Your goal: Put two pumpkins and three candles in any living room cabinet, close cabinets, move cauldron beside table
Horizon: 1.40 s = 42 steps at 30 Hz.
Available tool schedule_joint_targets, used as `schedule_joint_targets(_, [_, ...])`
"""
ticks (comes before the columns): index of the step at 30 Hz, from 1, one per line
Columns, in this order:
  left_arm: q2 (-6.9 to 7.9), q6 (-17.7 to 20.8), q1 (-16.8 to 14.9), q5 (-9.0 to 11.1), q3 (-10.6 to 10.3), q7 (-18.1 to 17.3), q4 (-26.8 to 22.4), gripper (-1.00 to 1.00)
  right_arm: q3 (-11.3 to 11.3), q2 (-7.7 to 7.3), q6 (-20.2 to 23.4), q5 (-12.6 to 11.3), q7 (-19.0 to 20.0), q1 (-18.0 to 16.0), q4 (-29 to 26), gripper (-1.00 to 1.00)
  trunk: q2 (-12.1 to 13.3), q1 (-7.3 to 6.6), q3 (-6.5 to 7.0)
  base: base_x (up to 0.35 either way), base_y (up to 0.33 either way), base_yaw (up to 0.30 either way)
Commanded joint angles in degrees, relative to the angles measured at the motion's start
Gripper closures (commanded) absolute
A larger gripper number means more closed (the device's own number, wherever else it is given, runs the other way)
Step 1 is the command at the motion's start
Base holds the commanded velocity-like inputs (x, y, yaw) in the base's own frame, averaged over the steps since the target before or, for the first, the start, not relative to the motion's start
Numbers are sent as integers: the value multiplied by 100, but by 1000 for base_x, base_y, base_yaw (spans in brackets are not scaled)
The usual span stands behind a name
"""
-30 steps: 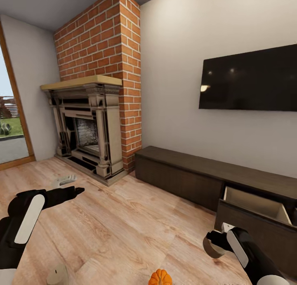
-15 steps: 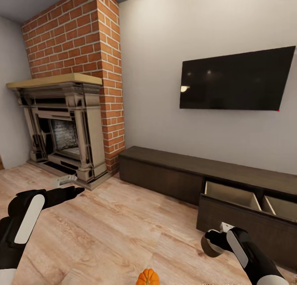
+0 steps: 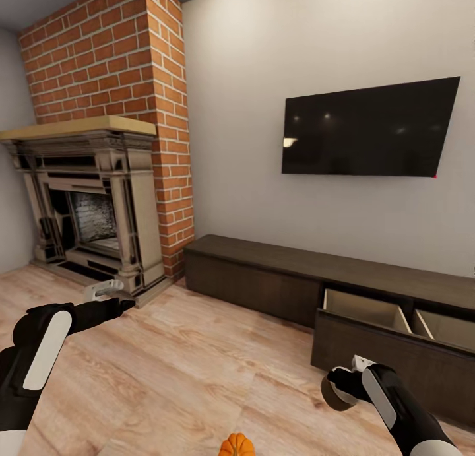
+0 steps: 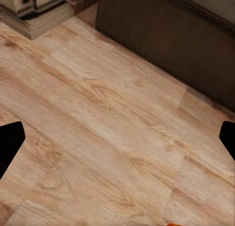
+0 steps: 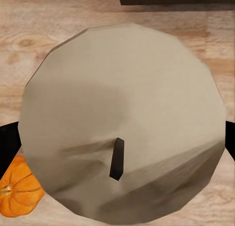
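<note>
My right gripper (image 3: 343,395) grips a candle (image 5: 122,123), wick toward the camera; the open drawer (image 3: 369,311) lies just beyond. Left gripper (image 4: 117,142) looks open.

Cabinet (image 3: 277,278) right of fireplace (image 3: 92,205), under TV (image 3: 369,129); pumpkin (image 3: 237,445) on floor (image 3: 191,363).

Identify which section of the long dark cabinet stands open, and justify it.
The cabinet's right-hand drawer near the right gripper is pulled out, showing pale beige compartments; the left section's fronts sit flush.
</note>
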Motion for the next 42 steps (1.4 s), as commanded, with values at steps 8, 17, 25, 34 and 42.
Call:
schedule_joint_targets(8, [1, 20, -3, 58, 1, 47, -1, -100, -6, -1, 7, -71, -54, -3, -10, 100, -3, -1, 6, 9, 167, -101])
schedule_joint_targets(17, [1, 20, -3, 57, 1, 52, 6, -100, -5, -7, 6, -77, -49, -3, -10, 100, -3, -1, 22, -1, 190, -66])
schedule_joint_targets(25, [1, 20, -3, 53, 1, 44, 0, -100, -13, -10, 8, -79, -54, -3, -10, 100, -3, -1, 40, -8, 84, -75])
schedule_joint_targets(34, [2, 20, -3, 54, 1, 43, -1, -100, -7, -2, 6, -79, -50, -3, -10, 100, -3, -1, 40, -63, 35, -39])
schedule_joint_targets(42, [1, 20, -3, 55, 1, 43, 5, -100, -6, -6, 6, -78, -49, -3, -2, 100, -3, -1, 40, -147, 151, -178])
